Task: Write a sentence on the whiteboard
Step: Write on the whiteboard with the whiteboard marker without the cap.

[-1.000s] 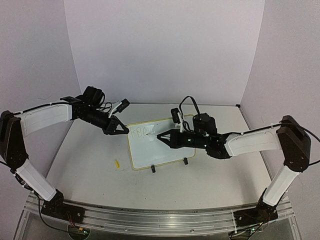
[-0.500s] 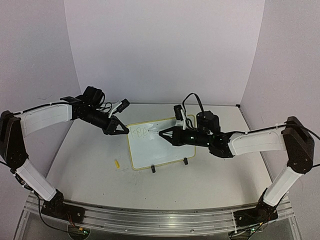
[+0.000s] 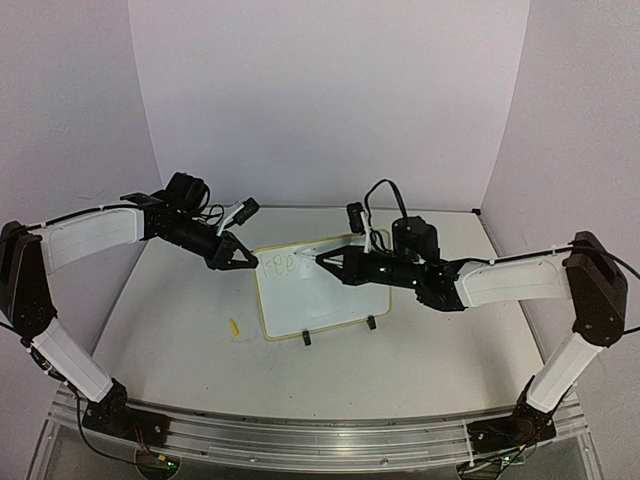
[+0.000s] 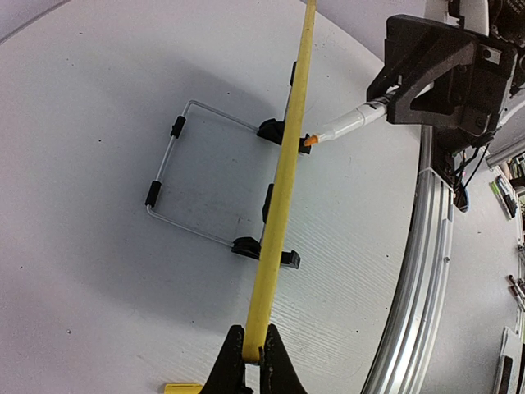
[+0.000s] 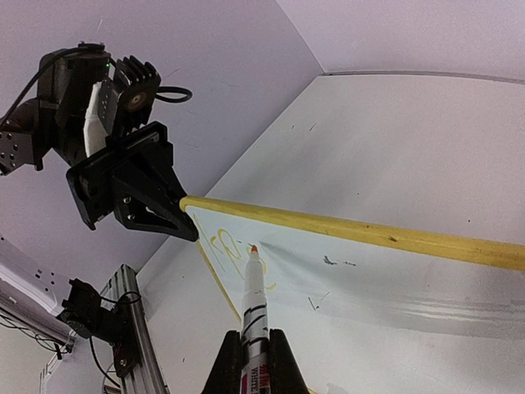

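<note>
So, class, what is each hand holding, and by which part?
Left hand: the whiteboard, by a rim corner. Right hand: a marker, by its barrel.

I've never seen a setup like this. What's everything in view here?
whiteboard: one, white, yellow rim, propped mid-table
sentence: one, faint yellow-green scrawl, board's upper left
marker: one, white, orange tip, in the right gripper
clip feet: two, black, board's lower edge
wire stand: one, metal, behind the board
small yellow piece: one, left of the board
table: one, white
left gripper: black, shut on the board's rim
right gripper: black, shut on the marker
</note>
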